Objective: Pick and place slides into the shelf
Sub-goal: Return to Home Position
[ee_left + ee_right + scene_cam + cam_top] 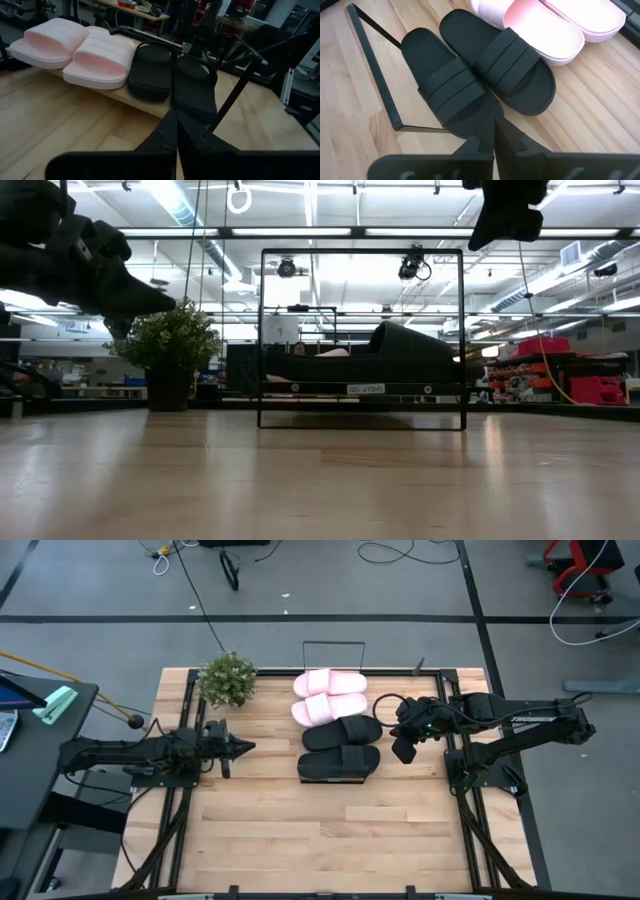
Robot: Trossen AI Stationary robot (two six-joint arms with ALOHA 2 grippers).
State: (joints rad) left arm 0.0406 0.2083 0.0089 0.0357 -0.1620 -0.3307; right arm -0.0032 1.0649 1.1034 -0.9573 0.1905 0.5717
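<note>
Four slides lie side by side on the shelf (117, 95), a light-wood board with a black wire frame (375, 75) at its ends. The two pale pink ones (328, 695) are toward the far edge and the two black ones (340, 748) just nearer. The left wrist view shows the same row, pink (102, 57) then black (195, 87). My left gripper (250, 747) is shut, level with the slides' left side and apart from them. My right gripper (404, 752) is shut and raised above the right end of the black slides (470, 80), high in the low view (492, 238).
A potted plant (228, 678) stands near the far edge, left of the shelf. Bare wooden tabletop (320, 830) stretches from the shelf to the near edge. Black rails (170, 820) run along the table's left and right sides under the arms.
</note>
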